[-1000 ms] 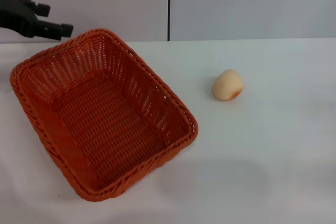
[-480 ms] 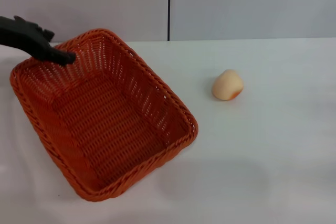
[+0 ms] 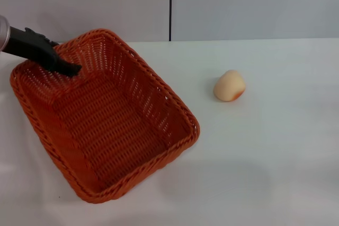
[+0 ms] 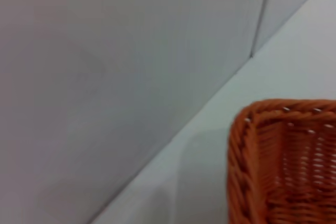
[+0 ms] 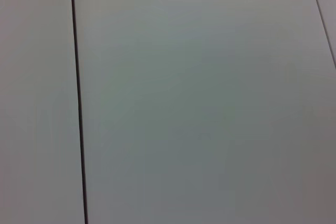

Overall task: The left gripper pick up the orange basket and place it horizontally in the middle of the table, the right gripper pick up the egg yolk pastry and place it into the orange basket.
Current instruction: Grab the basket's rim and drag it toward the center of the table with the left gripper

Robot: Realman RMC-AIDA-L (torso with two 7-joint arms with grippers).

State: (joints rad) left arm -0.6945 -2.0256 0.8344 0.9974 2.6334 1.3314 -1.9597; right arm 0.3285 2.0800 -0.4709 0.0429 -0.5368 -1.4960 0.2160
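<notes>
My left claw [image 3: 71, 69] reached over the basket's [image 3: 106, 125] far rim on the counter [image 3: 265, 157]; its grip I couldn't tell. Grasping the rim came next. Pastry [image 3: 229, 86] waited well right.

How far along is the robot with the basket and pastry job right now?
Nothing looks finished yet. The orange basket sits skewed on the left part of the table, not grasped. In hand: the left gripper is at the basket's far rim, reaching in over it. Left to do: grip the basket, set it horizontally mid-table, then put the egg yolk pastry, lying on the table, into it. The right gripper is out of view.
</notes>
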